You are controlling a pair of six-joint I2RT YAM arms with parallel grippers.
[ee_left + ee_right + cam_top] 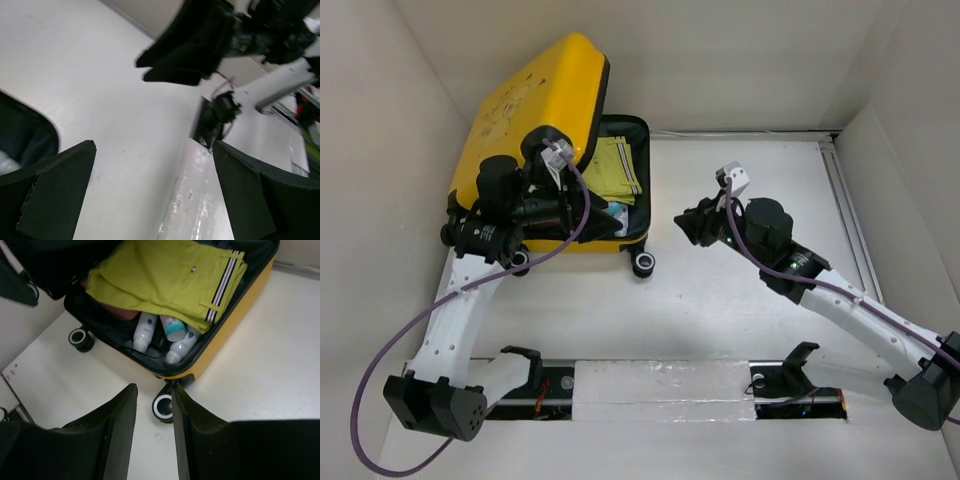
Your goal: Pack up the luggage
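Looking on from above the rig, I see the luggage at the far left corner of the table. It lies open, with its yellow lid tilted up over the lined half. Inside, a folded yellow-green garment covers most of the space, and 3 small bottles lie loose against the near rim. The left gripper hangs at that rim with its jaws spread wide and nothing between them. The right gripper hovers just off the case's side, over bare table, its jaws partly apart and also empty.

My main worry is the lid. The left arm and its purple cable sit right in front of the raised edge, so a careless pull-out could snag the cable or drag the lid down onto the wrist.

The case also lies flat on its shell. A sideways push to shut it, with nothing bracing it, would likely slide it along the table rather than close it.

The bottles are loose, so a nudge might tip 1 onto the rim. The garment's striped edge also lies close to the seam. Either of these could jam the closure.
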